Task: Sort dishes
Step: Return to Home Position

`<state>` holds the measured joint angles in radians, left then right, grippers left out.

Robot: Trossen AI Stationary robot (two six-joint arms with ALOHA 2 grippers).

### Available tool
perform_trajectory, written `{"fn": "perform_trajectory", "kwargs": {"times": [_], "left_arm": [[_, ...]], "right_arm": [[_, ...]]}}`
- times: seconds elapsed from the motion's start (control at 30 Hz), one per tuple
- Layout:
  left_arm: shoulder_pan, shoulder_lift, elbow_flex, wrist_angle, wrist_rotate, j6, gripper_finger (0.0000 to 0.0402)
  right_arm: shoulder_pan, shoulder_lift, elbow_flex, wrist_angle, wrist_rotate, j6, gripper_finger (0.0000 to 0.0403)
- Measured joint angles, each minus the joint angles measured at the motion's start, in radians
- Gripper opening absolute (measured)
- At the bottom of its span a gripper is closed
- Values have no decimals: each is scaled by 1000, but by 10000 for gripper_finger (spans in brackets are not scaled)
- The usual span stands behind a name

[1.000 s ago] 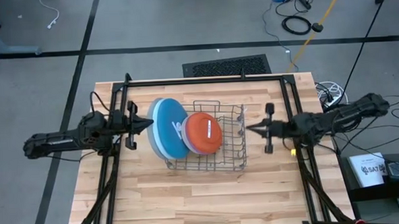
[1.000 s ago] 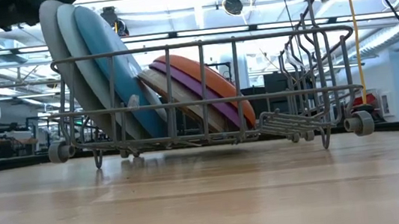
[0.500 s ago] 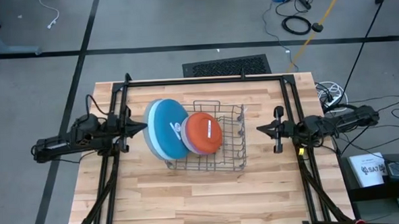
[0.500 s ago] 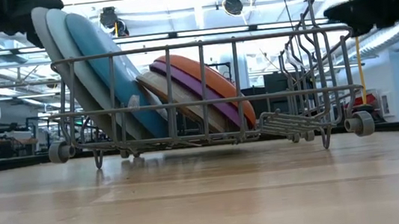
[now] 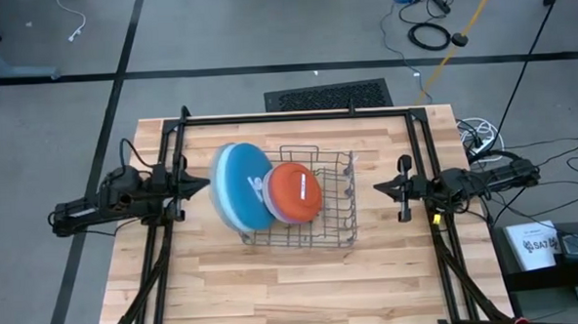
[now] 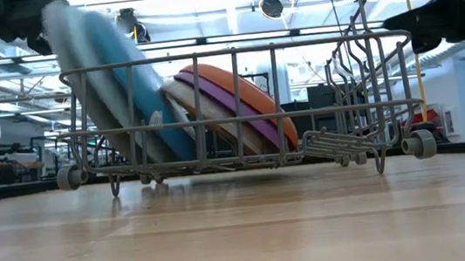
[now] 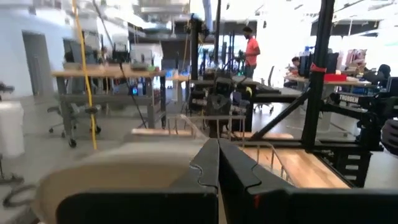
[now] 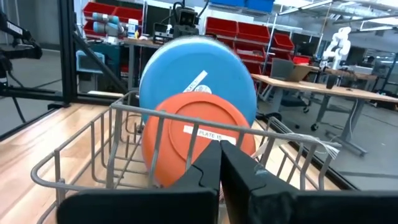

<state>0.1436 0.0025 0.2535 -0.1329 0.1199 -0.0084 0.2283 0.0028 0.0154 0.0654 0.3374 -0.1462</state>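
Observation:
Three large plates stand on edge in the left end of the grey wire dish rack [image 5: 337, 228], the darker blue one [image 5: 237, 184] facing right; they show blurred in the low view [image 6: 110, 92]. An orange-red plate [image 5: 292, 192], a purple plate [image 6: 231, 106] and a beige-grey plate [image 6: 199, 108] lean against them. My left gripper [image 5: 206, 184] is shut, right at the big plates' left side. My right gripper [image 5: 378, 187] is shut, just right of the rack; its wrist view shows the orange-red plate [image 8: 186, 134] and the blue plate [image 8: 199, 68]. My left gripper's shut fingertips [image 7: 217, 149] stand level at the back of the outermost large plate [image 7: 118, 174], near its upper rim, coming from the table's left. I cannot tell whether they touch it.
The rack's right half [image 5: 341, 194] holds no plates and has a wire cutlery section [image 6: 339, 140]. A black frame [image 5: 297, 115] borders the table at the back and sides. Bare wood [image 5: 295, 289] lies in front of the rack.
My left gripper has drawn back toward the table's left edge, away from the big plates. My right gripper has drawn back toward the right edge and come down a little. The big plates tipped a little to the left after the left gripper and are now rocking.

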Motion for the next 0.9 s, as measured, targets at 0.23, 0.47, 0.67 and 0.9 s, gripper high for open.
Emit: {"fn": "perform_trajectory", "kwargs": {"times": [0.23,0.47,0.67,0.9], "left_arm": [[0,1,11,315,100,29,2],[0,-1,19,73,107,70,2],[-2,-2,30,16,53,70,2],[-1,-2,48,-184,-89,-8,2]], "right_arm": [[0,0,0,0,0,30,0],[0,0,0,-1,-1,30,0],[0,0,0,-1,-3,30,0],[0,0,0,-2,-3,27,0]]}}
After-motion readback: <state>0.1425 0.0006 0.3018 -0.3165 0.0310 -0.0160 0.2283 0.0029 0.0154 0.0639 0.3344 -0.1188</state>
